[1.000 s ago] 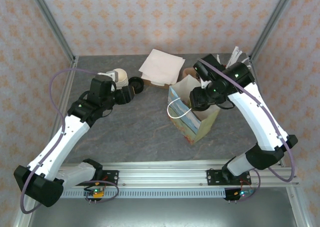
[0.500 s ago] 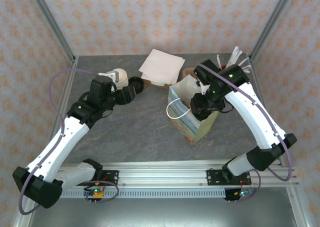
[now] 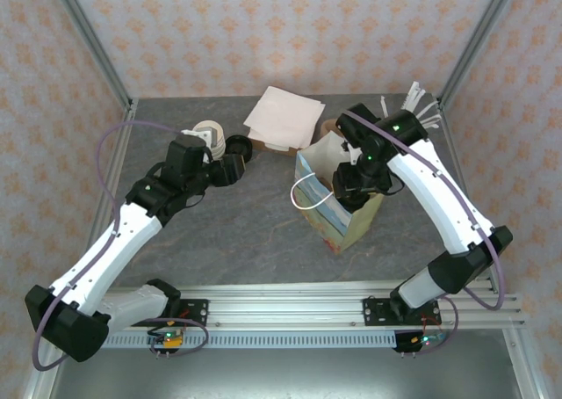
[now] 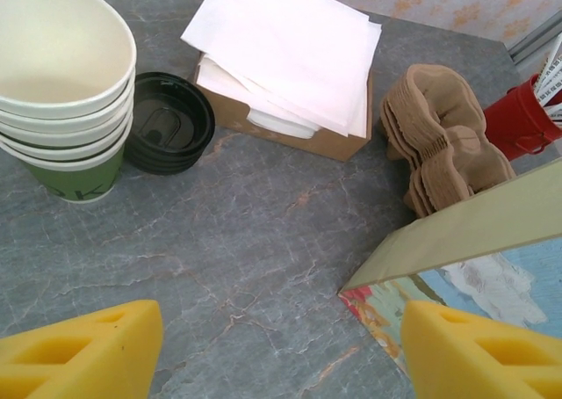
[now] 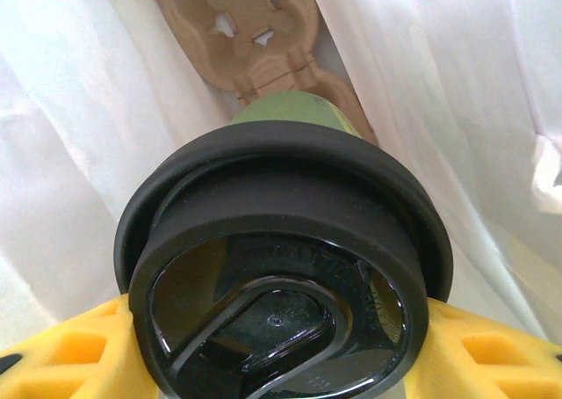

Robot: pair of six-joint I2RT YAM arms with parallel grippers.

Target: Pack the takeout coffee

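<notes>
- Right gripper (image 5: 279,355) clamped on coffee (image 5: 281,241), inside bag (image 5: 61,170).
- Tray (image 5: 255,30) below the gripper: lower straight into a slot, cup upright, then release.
- Left gripper (image 4: 281,346) wide, empty.

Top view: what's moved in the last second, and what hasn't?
The right fingers, shut on the coffee cup, have moved down, further into the paper bag. The left fingers, open and empty, have edged right toward the loose lids. The bag, cup stack and napkins are unmoved.

White arm links (image 3: 107,248), black joints (image 3: 66,324), purple cables (image 3: 99,151), yellow fingers (image 4: 79,346).
</notes>
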